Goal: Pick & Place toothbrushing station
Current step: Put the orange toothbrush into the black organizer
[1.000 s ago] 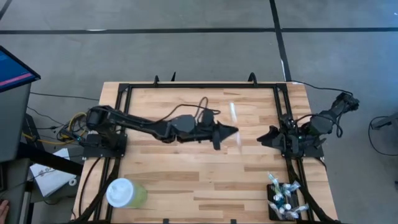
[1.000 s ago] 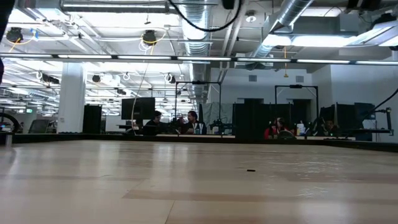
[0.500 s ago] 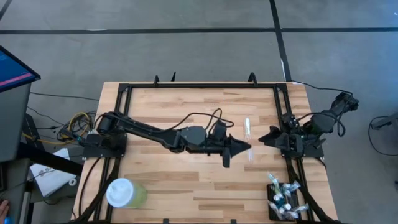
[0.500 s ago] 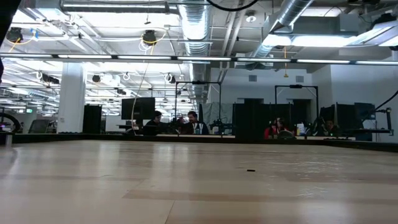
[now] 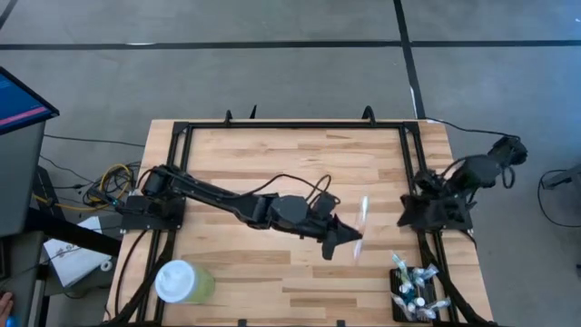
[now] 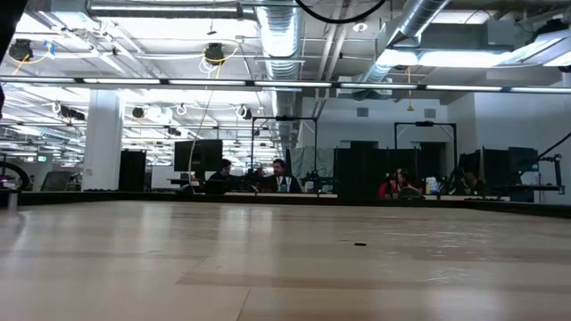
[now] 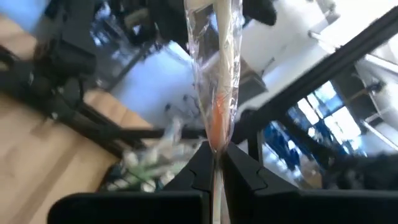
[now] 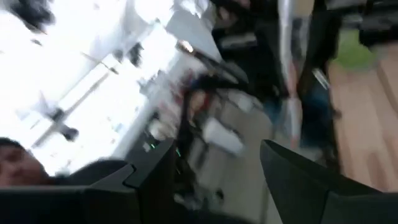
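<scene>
A: Fingers of the left gripper point(image 5: 343, 238) pinch a clear-wrapped toothbrush point(image 5: 361, 218) near its middle, keeping it roughly level for carrying toward the toothbrushing station point(image 5: 415, 292), which sits at the table's point(image 5: 272, 154) near right corner, already stocked with wrapped brushes.

B: And the right gripper point(image 8: 217, 162)?

A: Its jaws are spread and hold nothing; that arm is moving at the right edge.

B: What has changed?

A: The left arm has carried the brush rightward and nearer the station. The green cup point(image 5: 182, 282) has stayed put.
</scene>
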You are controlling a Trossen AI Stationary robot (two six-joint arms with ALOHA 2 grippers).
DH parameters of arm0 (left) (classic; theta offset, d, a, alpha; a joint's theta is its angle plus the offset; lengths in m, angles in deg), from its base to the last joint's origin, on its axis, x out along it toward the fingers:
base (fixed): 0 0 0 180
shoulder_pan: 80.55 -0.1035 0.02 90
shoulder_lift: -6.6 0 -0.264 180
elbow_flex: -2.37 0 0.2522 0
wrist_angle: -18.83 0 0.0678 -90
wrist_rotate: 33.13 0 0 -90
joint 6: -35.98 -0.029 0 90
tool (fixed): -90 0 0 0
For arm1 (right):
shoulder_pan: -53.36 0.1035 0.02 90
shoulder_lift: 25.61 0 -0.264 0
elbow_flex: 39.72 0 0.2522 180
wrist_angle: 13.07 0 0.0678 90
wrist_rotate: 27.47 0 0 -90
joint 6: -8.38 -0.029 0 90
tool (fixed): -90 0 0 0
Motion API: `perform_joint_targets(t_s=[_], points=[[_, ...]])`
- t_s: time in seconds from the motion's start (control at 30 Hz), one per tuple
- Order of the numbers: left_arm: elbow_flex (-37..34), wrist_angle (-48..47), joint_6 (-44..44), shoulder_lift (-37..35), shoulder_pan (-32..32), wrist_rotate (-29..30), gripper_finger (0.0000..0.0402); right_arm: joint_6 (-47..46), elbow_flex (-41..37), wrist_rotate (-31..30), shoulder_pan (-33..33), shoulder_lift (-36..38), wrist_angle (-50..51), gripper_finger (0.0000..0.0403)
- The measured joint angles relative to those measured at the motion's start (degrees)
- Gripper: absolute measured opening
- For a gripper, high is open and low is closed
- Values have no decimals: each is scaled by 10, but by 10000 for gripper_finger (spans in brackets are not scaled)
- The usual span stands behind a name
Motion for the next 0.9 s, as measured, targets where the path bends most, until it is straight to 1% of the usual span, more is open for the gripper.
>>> perform_joint_targets(t_s=[0.07, 0.1, 0.17, 0.27, 0.37, 0.47, 0.5, 0.6, 0.67, 0.77, 0.87, 0.9], points=[[0, -4, 0, 0, 2, -12, 5, 8, 37, 28, -11, -10, 92, 226], [0, -1, 0, 0, 3, -11, 5, 18, 58, 28, -17, -17, 147, 226], [0, -4, -5, -1, 8, 19, 5, 46, 107, 28, -30, -36, 222, 226], [0, -14, -27, -1, 16, 85, 5, 80, 169, 16, -51, -68, 317, 226], [0, -19, -52, -1, 26, 148, 5, 98, 222, 26, -75, -103, 361, 226], [0, -26, -61, -1, 32, 166, 5, 124, 263, 45, -93, -128, 415, 226], [0, -28, -61, 2, 33, 166, 5, 132, 274, 49, -99, -138, 426, 226], [-1, -32, -62, 9, 38, 168, 5, 139, 292, 59, -115, -176, 414, 226], [0, -19, -62, 17, 41, 191, 5, 143, 293, 45, -124, -184, 421, 226], [0, -21, -75, 19, 48, 238, 5, 147, 301, 26, -135, -216, 370, 226], [0, -16, -82, 21, 47, 243, 5, 161, 292, 27, -140, -227, 391, 226], [0, -17, -84, 23, 47, 242, 5, 163, 298, 27, -140, -236, 377, 226]])
